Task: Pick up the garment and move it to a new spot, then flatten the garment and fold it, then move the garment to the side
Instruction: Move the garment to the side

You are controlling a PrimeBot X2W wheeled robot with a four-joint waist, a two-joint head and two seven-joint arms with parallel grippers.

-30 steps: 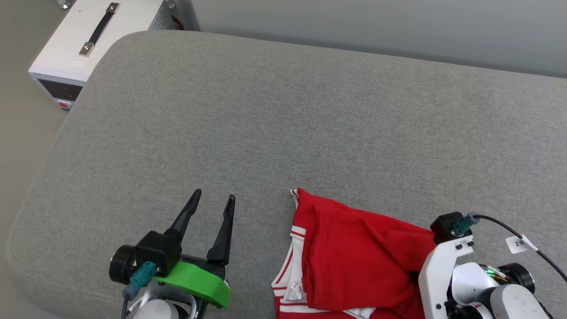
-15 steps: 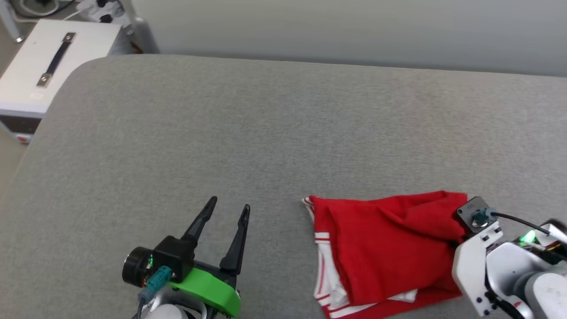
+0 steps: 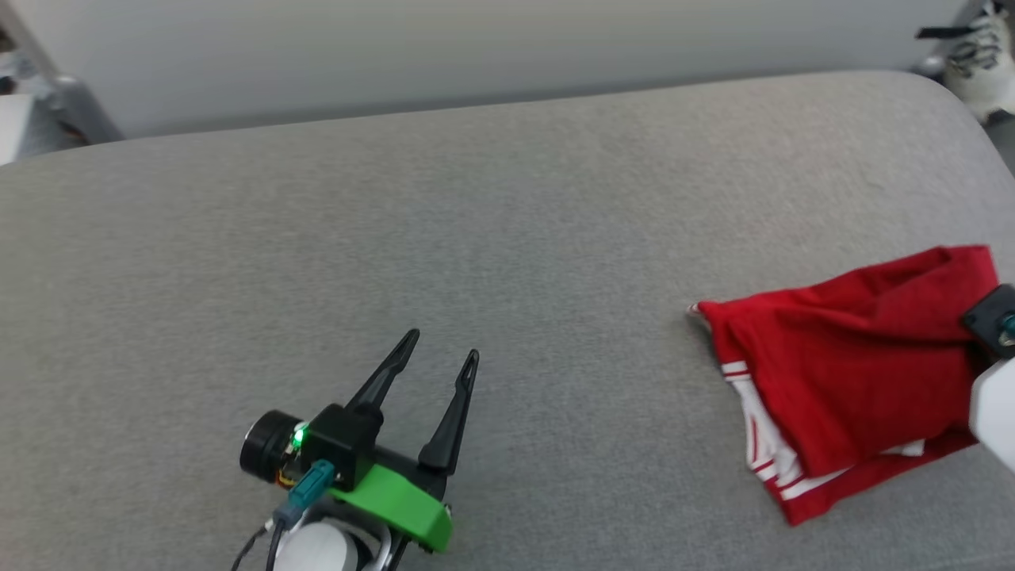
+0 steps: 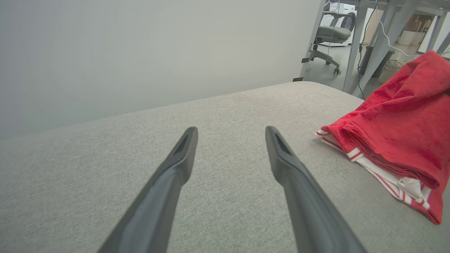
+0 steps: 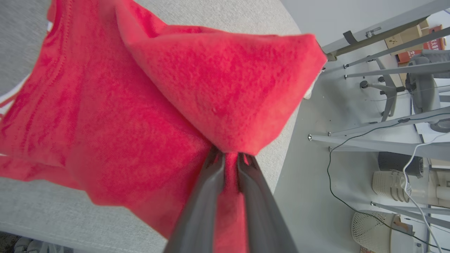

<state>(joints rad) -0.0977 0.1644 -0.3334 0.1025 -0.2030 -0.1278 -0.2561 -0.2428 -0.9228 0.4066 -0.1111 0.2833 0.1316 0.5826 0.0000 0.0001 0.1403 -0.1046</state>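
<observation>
A red garment (image 3: pixel 840 381) with red-and-white striped trim lies folded into a layered bundle at the right end of a broad grey cushioned surface (image 3: pixel 507 238), close to that surface's right edge. Its striped white edge faces the near left. Its left corner rests flat on the cushion, and its right part rises off the surface into a peak.

In the right wrist view, the right gripper (image 5: pixel 230 156) has its two dark fingers drawn nearly together, pinching a gather of the red cloth between them. The cloth fans out from the fingertips in a wide fold. In the head view, the black camera block on that arm's wrist (image 3: pixel 991 325) sits at the picture's right edge against the garment.

The left gripper (image 3: pixel 442 342) is at the near middle-left of the cushion, well apart from the garment. Its fingers are spread wide with nothing between them, and they point toward the far side. They do not touch the cushion. A green bracket (image 3: pixel 396 503) sits at their base.

A plain pale wall (image 3: pixel 396 55) runs along the far side of the cushion. Beyond the right end are grey table legs (image 5: pixel 369 144), an office chair (image 4: pixel 332 33) and a pale mesh basket (image 5: pixel 372 228) on the floor.
</observation>
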